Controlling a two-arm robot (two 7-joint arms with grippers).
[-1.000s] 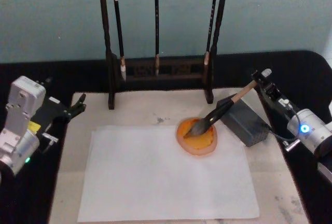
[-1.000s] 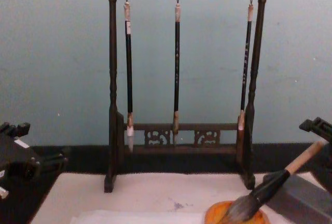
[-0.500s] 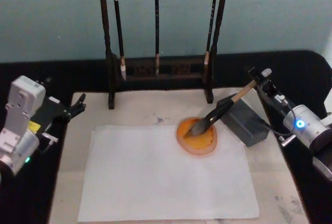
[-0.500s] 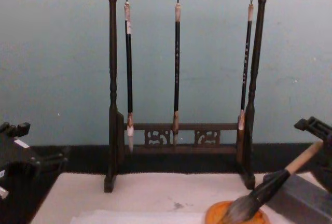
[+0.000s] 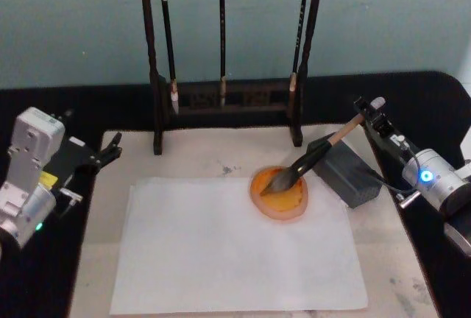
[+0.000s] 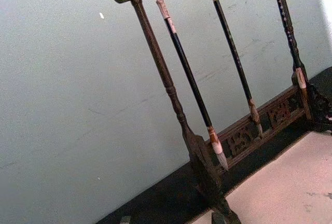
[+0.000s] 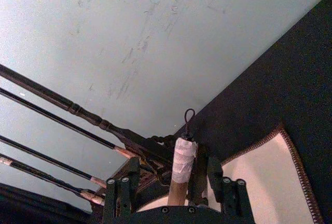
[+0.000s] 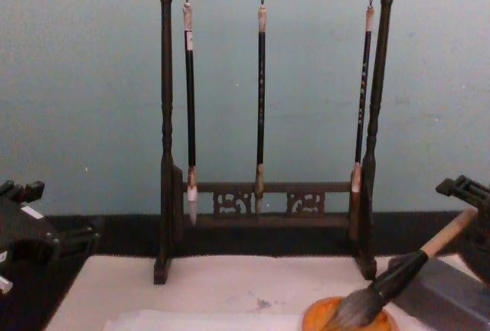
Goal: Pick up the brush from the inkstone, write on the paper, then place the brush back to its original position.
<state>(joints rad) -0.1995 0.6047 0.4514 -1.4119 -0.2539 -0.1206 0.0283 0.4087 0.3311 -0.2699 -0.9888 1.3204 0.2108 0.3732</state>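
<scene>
Right gripper [image 5: 366, 114] is straddling top end of brush [image 5: 316, 154] at frame right, fingers [image 7: 122, 193] apart; left gripper [image 5: 110, 152] is idling at left edge, fingers apart.

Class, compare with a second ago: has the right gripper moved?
Yes, slightly: in the chest view the right gripper has edged nearer the brush rack's right post, toward the brush.

White boxy left wrist housing [image 5: 29, 152] with yellow label [image 5: 48, 179] and green light [image 5: 38, 227], black left claw [image 5: 109, 150], silver cylindrical right wrist [image 5: 441, 185] with blue light [image 5: 426, 177], thin black cable [image 5: 388, 188], black right claw [image 5: 370, 115]
</scene>
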